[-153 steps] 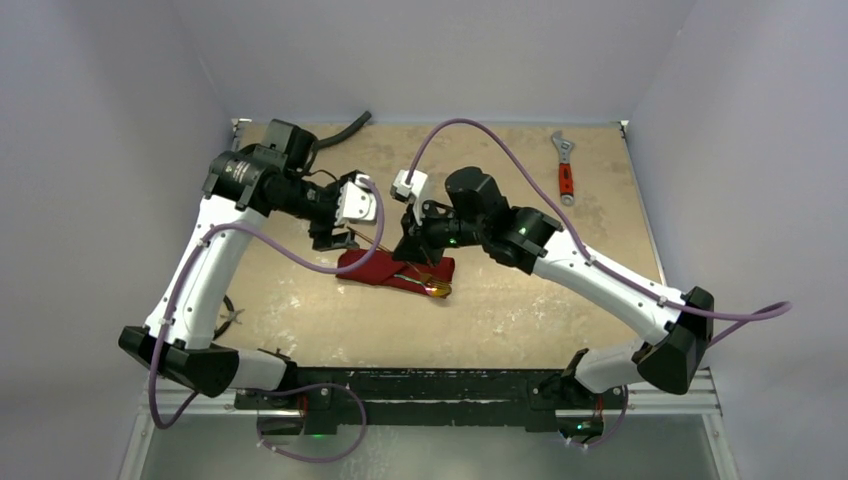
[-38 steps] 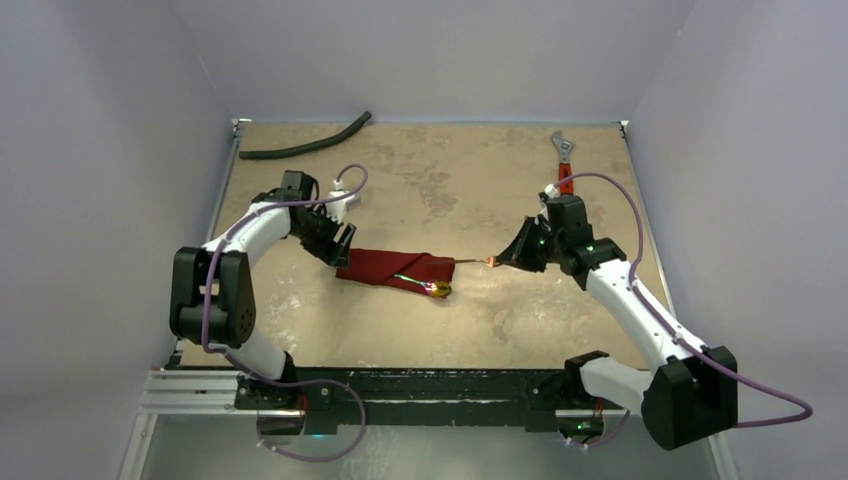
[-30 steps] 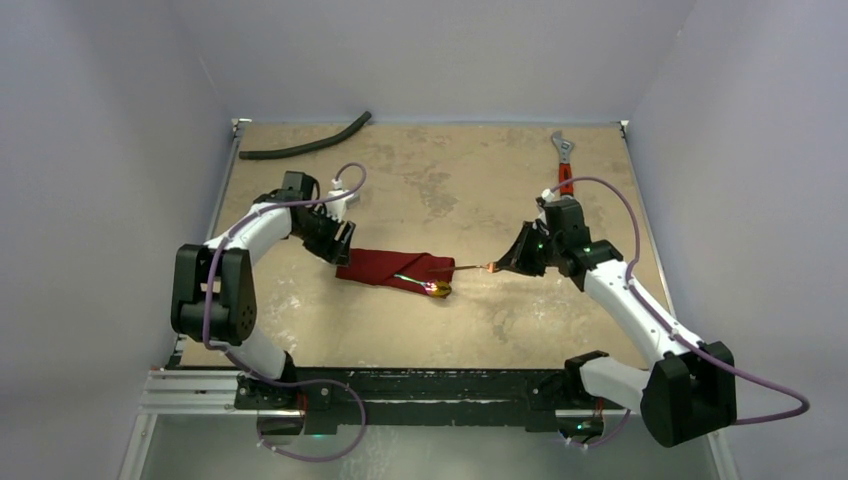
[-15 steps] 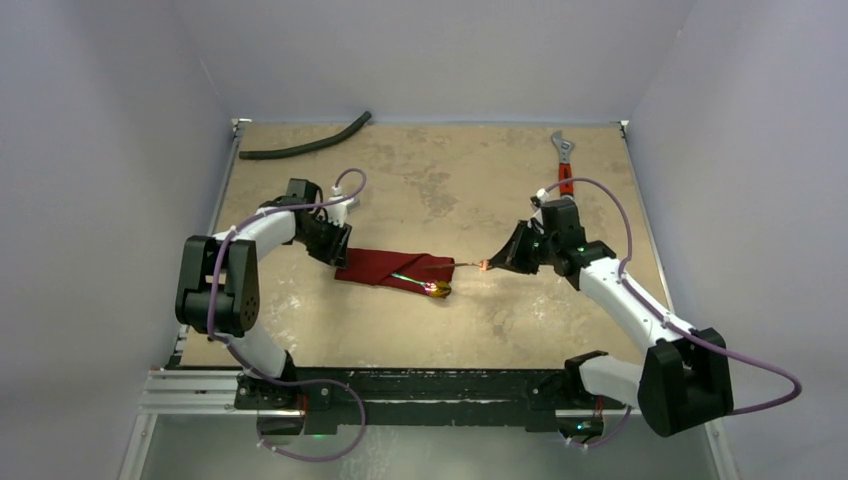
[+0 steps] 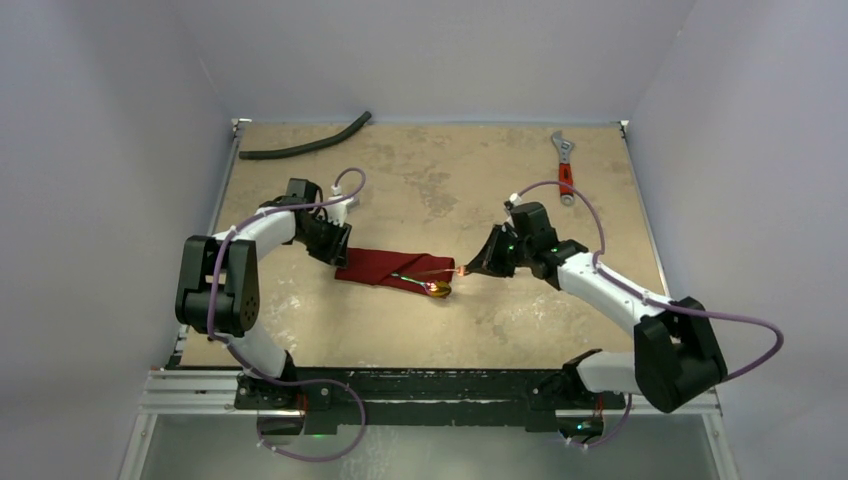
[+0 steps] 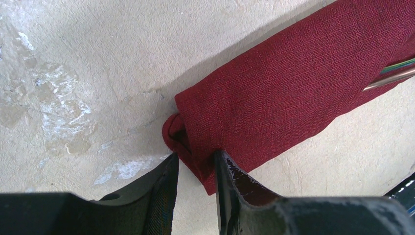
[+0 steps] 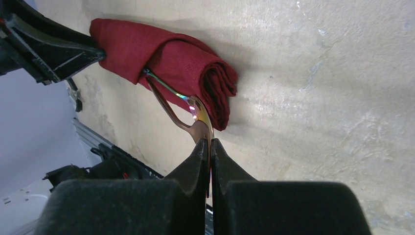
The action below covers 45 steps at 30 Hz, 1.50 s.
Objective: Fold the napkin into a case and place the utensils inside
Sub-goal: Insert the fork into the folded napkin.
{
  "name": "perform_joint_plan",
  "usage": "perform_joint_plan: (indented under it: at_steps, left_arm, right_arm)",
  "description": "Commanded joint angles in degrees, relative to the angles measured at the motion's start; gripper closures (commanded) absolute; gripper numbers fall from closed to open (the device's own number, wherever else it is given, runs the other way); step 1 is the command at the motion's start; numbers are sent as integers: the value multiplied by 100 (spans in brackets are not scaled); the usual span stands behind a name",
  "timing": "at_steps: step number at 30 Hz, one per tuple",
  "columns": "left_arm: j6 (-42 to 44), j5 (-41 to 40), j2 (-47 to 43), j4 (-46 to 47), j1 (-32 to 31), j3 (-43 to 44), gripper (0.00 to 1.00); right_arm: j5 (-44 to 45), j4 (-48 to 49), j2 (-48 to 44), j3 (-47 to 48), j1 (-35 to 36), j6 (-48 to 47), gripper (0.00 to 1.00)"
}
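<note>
The dark red napkin [image 5: 385,266] lies folded as a narrow case [image 6: 293,78] in the middle of the table. My left gripper [image 5: 338,252] is part open at its left end, and in the left wrist view the jaws [image 6: 195,160] stand apart over a corner of the cloth. My right gripper [image 5: 472,269] is shut on the wide end of a gold utensil [image 7: 195,122]. The utensil's thin handle runs into the case's open right end. The tip of another utensil [image 5: 438,290] pokes out at the case's near right corner.
A black hose [image 5: 305,143] lies along the far left of the table. A red-handled wrench [image 5: 565,168] lies at the far right. My left gripper's fingers [image 7: 49,54] show at the case's far end in the right wrist view.
My left gripper has come down part open at the napkin's left end. My right gripper has moved left toward the case, carrying the utensil further in.
</note>
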Motion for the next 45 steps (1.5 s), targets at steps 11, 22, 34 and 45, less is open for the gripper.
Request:
perform_joint_plan:
  at_steps: [11,22,34,45]
  left_arm:
    - [207,12,36,-156,48,158,70]
    - [425,32,76,-295,42,231,72]
    - [569,59,105,-433,44,316,73]
    - [679,81,138,-526,31,383,75]
  right_arm:
    - [525,1185,249,-10,334,786,100]
    - [702,2072,510,-419,696,1273,100]
    - [1294,2726,1228,-321,1351,1542,100]
    - [1449,3119,1525,-316,1525,1615,100]
